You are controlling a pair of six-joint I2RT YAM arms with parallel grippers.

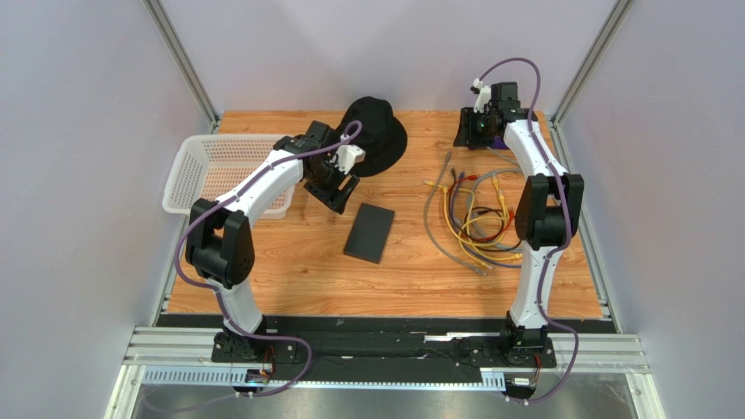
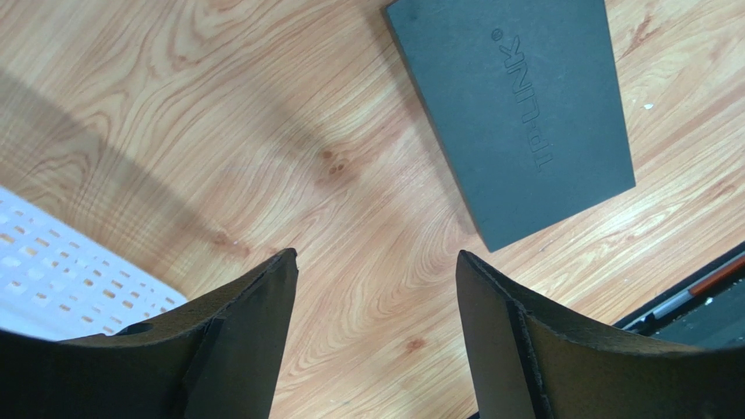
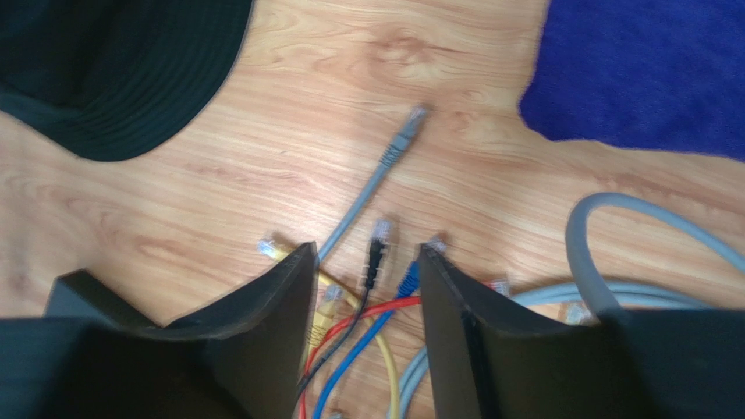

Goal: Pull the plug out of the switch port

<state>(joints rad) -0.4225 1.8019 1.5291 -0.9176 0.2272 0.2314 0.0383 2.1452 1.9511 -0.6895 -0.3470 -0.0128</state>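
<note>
Top external view: the switch (image 1: pixel 369 232) is seen flat at frame centre, with no cable visibly plugged in; loose cables (image 1: pixel 476 218) lie to its right. The left gripper (image 2: pixel 376 257) and right gripper (image 3: pixel 367 249) are both held with jaws parted. The socket edge should be checked before any pull is attempted.

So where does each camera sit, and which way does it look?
Top: fixed above and behind, looking down on the table; left arm and right arm show whole.
Left wrist: on the left arm, looking down past the open left end effector at the switch and basket.
Right wrist: on the right arm, looking down past the open right end effector at cables and hat.
Shared: top and left wrist both show the switch.
</note>
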